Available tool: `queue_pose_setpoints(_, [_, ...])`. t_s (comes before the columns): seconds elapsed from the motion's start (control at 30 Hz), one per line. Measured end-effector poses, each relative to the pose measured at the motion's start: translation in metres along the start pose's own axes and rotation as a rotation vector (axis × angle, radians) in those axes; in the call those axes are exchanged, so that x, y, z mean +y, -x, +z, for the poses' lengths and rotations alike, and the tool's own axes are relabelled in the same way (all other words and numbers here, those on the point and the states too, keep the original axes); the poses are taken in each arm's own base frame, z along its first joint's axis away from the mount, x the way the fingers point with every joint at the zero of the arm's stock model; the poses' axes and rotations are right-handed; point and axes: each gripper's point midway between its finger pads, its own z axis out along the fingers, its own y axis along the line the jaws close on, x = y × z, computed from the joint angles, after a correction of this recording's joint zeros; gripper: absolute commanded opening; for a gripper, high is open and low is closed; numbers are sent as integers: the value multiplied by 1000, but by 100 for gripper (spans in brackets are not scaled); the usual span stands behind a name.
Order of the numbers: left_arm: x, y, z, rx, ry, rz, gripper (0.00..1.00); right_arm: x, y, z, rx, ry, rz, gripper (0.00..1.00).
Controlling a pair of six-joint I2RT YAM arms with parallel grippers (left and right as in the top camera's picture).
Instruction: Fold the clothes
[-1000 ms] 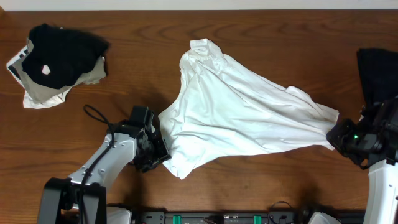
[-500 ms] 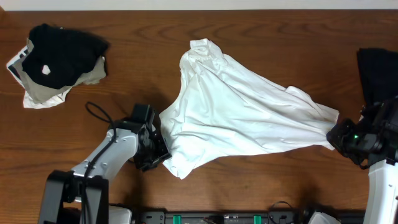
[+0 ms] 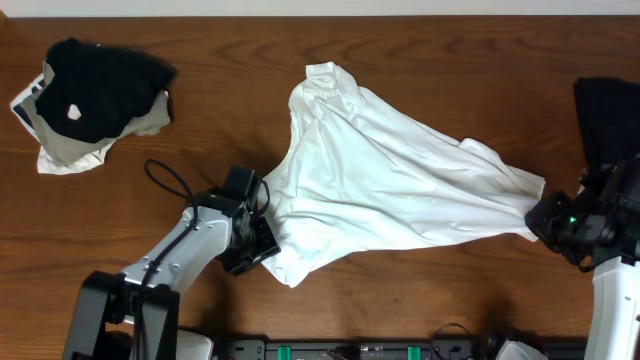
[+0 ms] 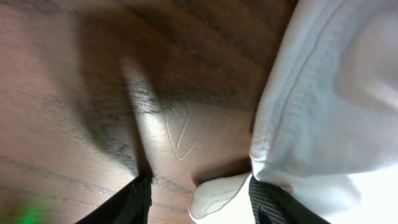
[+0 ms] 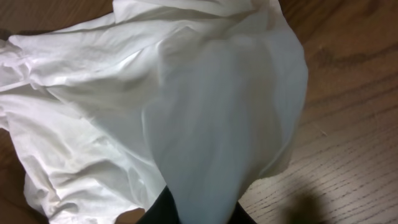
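Observation:
The white T-shirt (image 3: 390, 180) lies crumpled and stretched across the middle of the table, no print showing. My left gripper (image 3: 262, 240) is open at its lower left edge; in the left wrist view a folded hem corner (image 4: 217, 193) sits between the two fingers (image 4: 199, 199), with the shirt (image 4: 336, 93) filling the right side. My right gripper (image 3: 540, 222) is shut on the shirt's right corner; in the right wrist view the cloth (image 5: 205, 112) drapes over the fingers (image 5: 196, 208) and hides them.
A black garment with a white spot (image 3: 100, 85) lies on a pile of pale cloth at the far left. Another black garment (image 3: 605, 115) lies at the right edge. Bare wood (image 3: 450, 290) runs along the front.
My left gripper has hardly moved at the shirt's lower left edge. The right arm and the shirt have hardly moved.

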Motion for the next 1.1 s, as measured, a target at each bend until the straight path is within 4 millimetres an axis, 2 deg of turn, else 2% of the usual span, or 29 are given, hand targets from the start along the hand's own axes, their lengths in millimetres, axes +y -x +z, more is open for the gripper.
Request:
queue_pose_setpoints(0.3, [-5, -9, 3, 0, 26, 22, 52, 0, 0, 0, 0, 0, 0, 12])
queue_pose_setpoints(0.33, [-7, -11, 4, 2, 29, 26, 49, 0, 0, 0, 0, 0, 0, 12])
queue_pose_setpoints(0.47, [-10, -20, 6, 23, 33, 25, 25, 0, 0, 0, 0, 0, 0, 12])
queue_pose_setpoints(0.6, [-11, -25, 8, 43, 27, 16, 19, 0, 0, 0, 0, 0, 0, 12])
queue_pose_setpoints(0.63, [-11, -25, 8, 47, 25, 14, 13, 0, 0, 0, 0, 0, 0, 12])
queue_pose_setpoints(0.73, [-12, -28, 9, 61, 18, 11, 6, 0, 0, 0, -1, 0, 0, 12])
queue_pose_setpoints(1.0, [-12, -33, 7, 92, 27, 12, 6, 0, 0, 0, -1, 0, -8, 8])
queue_pose_setpoints(1.1, [4, -47, 4, 153, 112, 12, 6, -1, 1, 0, -3, -4, -18, 3])
